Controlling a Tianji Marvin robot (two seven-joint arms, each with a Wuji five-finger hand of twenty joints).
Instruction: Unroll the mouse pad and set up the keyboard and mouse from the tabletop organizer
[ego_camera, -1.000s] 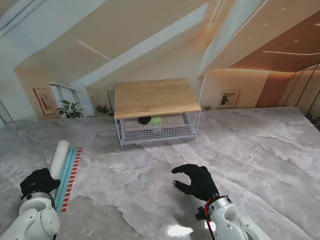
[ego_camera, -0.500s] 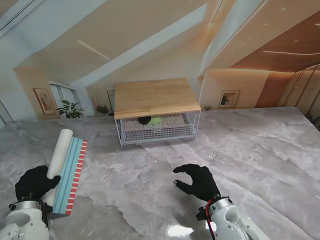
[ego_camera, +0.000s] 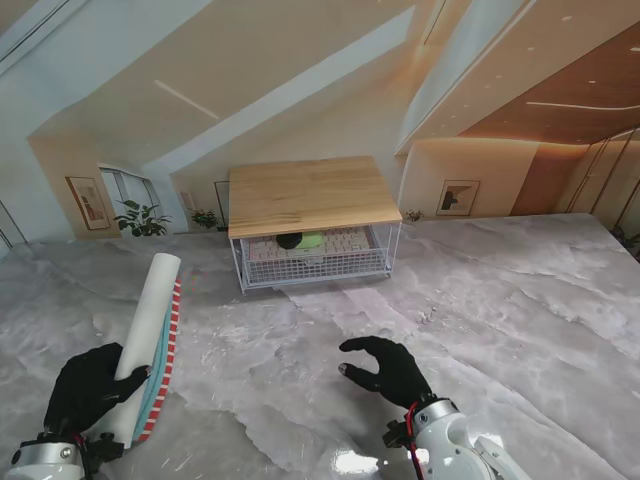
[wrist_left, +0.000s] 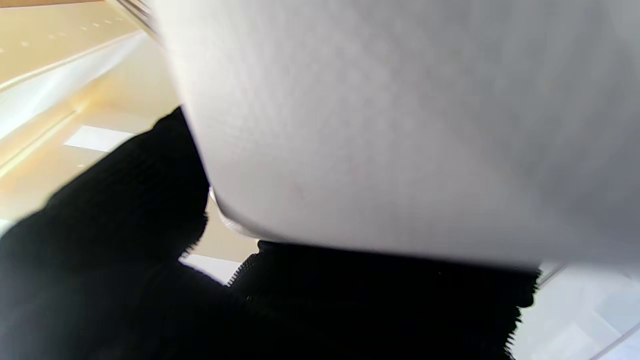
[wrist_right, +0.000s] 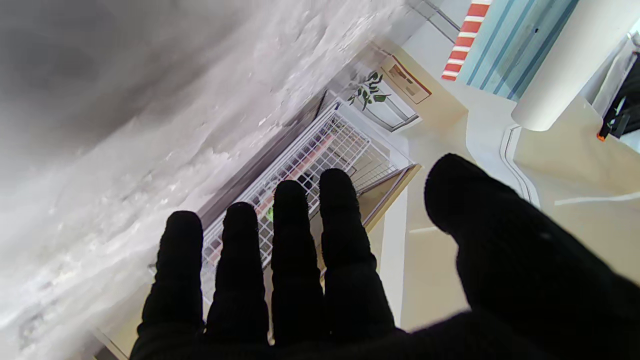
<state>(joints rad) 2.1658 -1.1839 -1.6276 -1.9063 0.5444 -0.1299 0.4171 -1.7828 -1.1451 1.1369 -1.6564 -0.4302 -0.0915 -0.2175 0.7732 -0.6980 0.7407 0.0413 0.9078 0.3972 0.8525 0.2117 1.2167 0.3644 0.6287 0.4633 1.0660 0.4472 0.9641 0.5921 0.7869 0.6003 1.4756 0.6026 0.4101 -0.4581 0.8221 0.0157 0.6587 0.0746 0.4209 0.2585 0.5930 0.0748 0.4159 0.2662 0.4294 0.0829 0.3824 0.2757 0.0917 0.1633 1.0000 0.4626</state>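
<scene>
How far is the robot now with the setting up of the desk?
Early stage. Nothing is finished: the mouse pad remains rolled, gripped by the left hand, its far end raised off the table. The right hand hovers open, holding nothing. The keyboard and the mouse lie inside the wire organizer. Left: unrolling the pad, taking both out.

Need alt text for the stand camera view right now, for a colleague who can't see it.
The left hand grips a rolled mouse pad, its far end tilted up off the marble table. The right hand hovers open. Farther back stands a wire organizer with a wooden top.
</scene>
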